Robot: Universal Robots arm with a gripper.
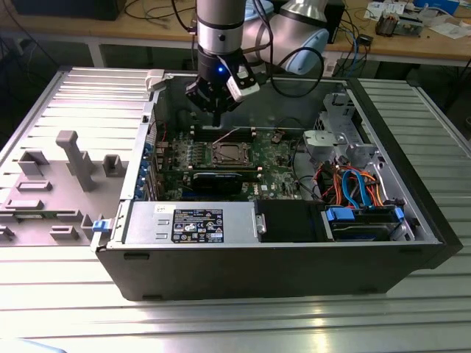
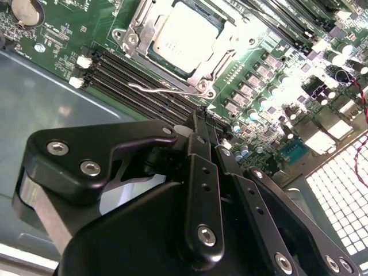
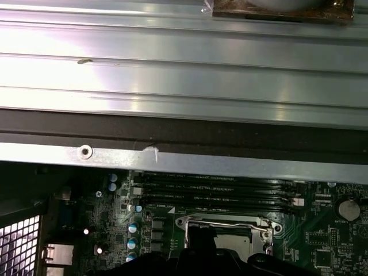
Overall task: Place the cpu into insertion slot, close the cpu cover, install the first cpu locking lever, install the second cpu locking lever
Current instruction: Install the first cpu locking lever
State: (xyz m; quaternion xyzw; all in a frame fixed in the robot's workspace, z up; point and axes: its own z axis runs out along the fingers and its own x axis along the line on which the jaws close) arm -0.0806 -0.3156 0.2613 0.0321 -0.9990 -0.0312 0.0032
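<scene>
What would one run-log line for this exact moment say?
gripper: empty, above motherboard | cpu: seated in insertion slot | cpu cover: closed over it | locking lever: wire alongside cover

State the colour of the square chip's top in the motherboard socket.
Pale silver-grey metal, on the small flat square chip, clearest in the second wrist view.

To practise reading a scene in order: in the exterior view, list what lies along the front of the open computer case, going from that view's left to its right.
Blue latch → grey power-supply box → black compartment → blue-fronted drive bay.
</scene>
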